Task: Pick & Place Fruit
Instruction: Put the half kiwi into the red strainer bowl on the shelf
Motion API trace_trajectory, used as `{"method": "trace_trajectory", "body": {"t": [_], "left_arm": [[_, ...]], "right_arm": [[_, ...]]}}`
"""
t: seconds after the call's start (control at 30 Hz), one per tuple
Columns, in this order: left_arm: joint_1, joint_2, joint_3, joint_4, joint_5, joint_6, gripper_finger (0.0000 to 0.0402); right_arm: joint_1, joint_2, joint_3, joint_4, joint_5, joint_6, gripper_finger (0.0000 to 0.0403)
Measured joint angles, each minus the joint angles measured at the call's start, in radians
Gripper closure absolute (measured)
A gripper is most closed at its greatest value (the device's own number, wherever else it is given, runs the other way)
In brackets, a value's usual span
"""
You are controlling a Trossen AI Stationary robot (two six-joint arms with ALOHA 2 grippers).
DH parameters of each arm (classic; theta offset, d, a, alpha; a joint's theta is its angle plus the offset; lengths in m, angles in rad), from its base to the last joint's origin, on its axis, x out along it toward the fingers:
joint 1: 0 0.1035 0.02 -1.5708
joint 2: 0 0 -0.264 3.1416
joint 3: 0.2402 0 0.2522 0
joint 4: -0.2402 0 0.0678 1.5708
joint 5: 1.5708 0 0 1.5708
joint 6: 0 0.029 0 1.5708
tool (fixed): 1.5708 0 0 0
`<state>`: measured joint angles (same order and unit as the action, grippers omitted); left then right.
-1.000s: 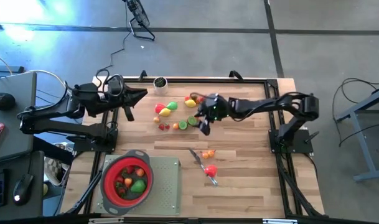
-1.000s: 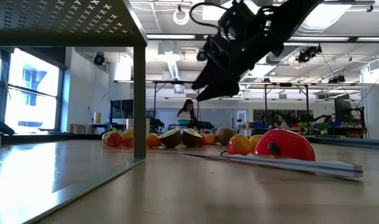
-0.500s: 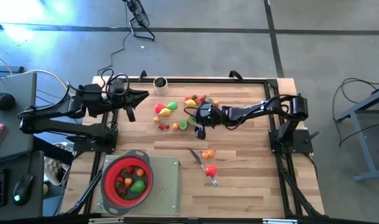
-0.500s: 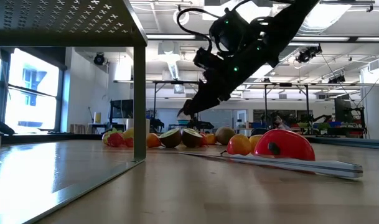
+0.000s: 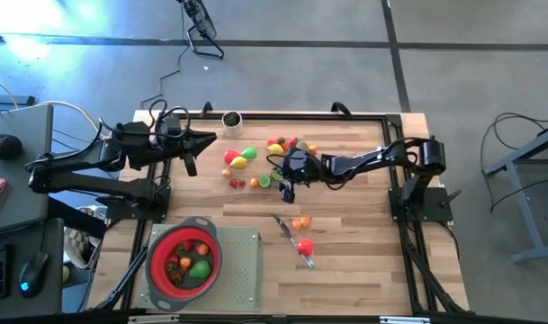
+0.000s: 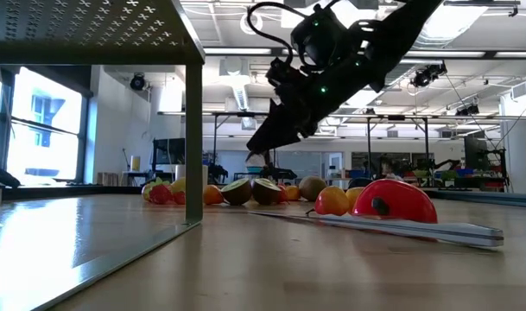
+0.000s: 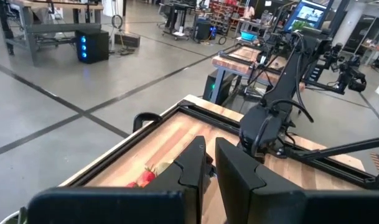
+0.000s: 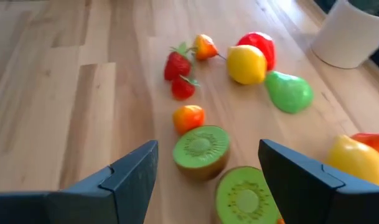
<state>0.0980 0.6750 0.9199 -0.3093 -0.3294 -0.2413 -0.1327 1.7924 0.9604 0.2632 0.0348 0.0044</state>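
High view: right gripper [image 5: 283, 183] low over the fruit pile [image 5: 263, 162], far-centre of table [image 5: 363, 261].
Largest first: red strainer [image 5: 163, 245] on its tray, near-left, already holds several fruit; slim knife [image 5: 291, 236] and a few stray pieces sit mid-table, well apart from the pile. Fruit look like small hard plastic toys: light, stiff, smooth, prob. slippery and apt to roll, not fragile. Kiwi halves [image 8: 201, 149] lie cut face up betw. the right fingers [image 8: 132, 174], which stand wide w/ nothing held; best grip is across a half's rounded sides, low down. Left gripper [image 7: 209, 163] is nearly shut, empty, parked above the table's far-left. Vs. a second ago: right arm has stretched further left and dropped nearer the kiwi; left arm and fruit unchanged.
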Motion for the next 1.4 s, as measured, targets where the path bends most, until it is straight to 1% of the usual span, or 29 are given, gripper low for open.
{"method": "trace_trajectory", "body": {"t": [0.3, 0.5, 0.63, 0.87, 0.93, 1.03, 1.13, 1.27, 1.4], "left_arm": [[0.0, 0.0, 0.0, 0.022, -0.003, 0.0, 0.0369], [0.0, 0.0, 0.0, 0.023, -0.006, 0.0, 0.0369], [0.0, 0.0, 0.0, 0.023, -0.006, 0.0, 0.0369], [0.0, 0.0, 0.0, 0.022, -0.005, 0.0, 0.0369], [0.0, 0.0, 0.0, 0.022, -0.005, 0.0, 0.0369], [0.0, 0.002, 0.0, 0.022, -0.005, -0.001, 0.0369], [0.0, 0.003, 0.0, 0.022, -0.005, -0.001, 0.0369], [0.0, 0.003, 0.0, 0.022, -0.005, -0.004, 0.0369], [0.0, 0.003, 0.0, 0.022, -0.004, -0.006, 0.0369]], "right_arm": [[0.002, 0.0, 0.0, -0.008, -0.012, 0.001, 0.0133], [0.002, 0.0, 0.0, -0.013, 0.017, -0.004, 0.0129], [0.002, 0.0, 0.0, -0.022, 0.016, -0.007, 0.0109], [-0.004, -0.001, 0.0, -0.04, 0.015, -0.008, 0.0054], [-0.01, -0.001, 0.0, -0.043, 0.009, -0.007, 0.0047], [-0.025, -0.001, 0.0, -0.051, 0.006, -0.007, 0.0046], [-0.052, 0.012, 0.0, -0.04, -0.033, -0.01, 0.0052], [-0.088, 0.052, 0.0, -0.035, -0.118, -0.009, 0.0056], [-0.097, 0.103, 0.0, -0.026, -0.132, -0.014, 0.0057]]}}
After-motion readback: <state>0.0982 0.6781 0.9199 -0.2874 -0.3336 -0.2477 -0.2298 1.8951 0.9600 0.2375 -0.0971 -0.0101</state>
